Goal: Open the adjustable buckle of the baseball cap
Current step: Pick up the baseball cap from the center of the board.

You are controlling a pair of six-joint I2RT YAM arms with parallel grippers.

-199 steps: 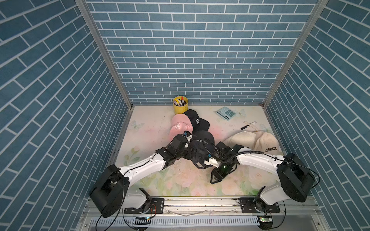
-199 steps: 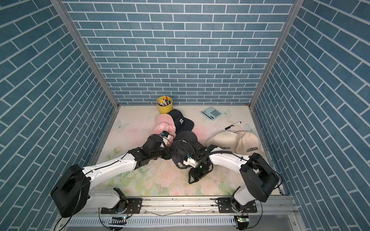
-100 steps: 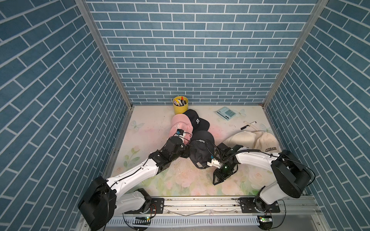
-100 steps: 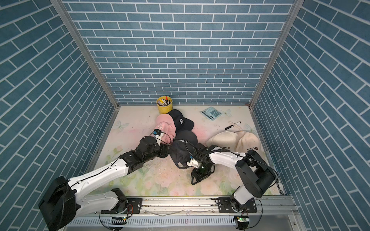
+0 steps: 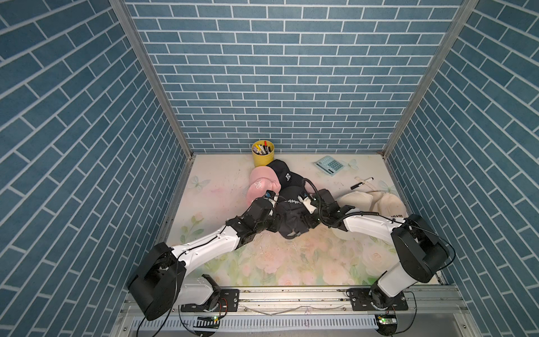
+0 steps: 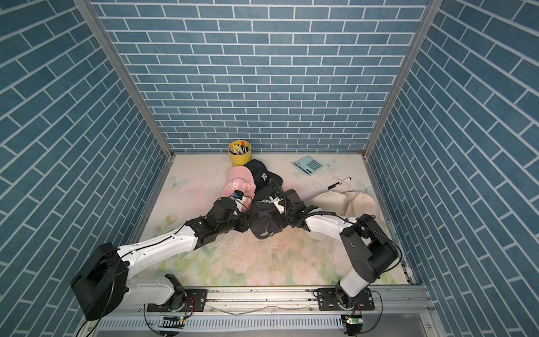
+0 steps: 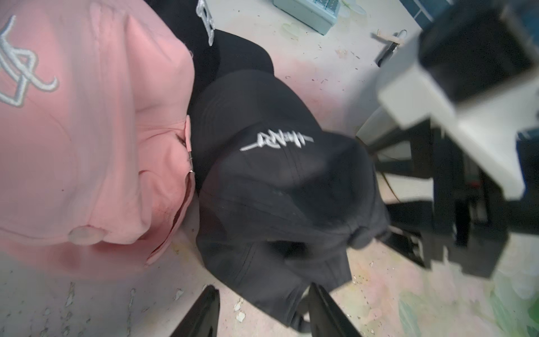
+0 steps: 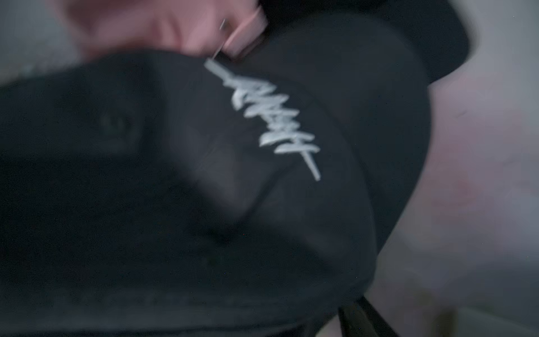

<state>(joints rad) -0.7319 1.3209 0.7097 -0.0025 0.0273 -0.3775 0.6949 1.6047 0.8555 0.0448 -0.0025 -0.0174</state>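
Before the left tool point(image 7: 262, 287) lies the black cap point(image 7: 277, 189), possibly touching.

Blue brick walls point(image 5: 277, 73), floral tabletop point(image 5: 291, 262)

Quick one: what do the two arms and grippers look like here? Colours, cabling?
Left arm and right arm match: white link shells, bulky black joint housings, thin black cables looping outside. Wrists black. Left gripper's fingers are dark, tapered blades.
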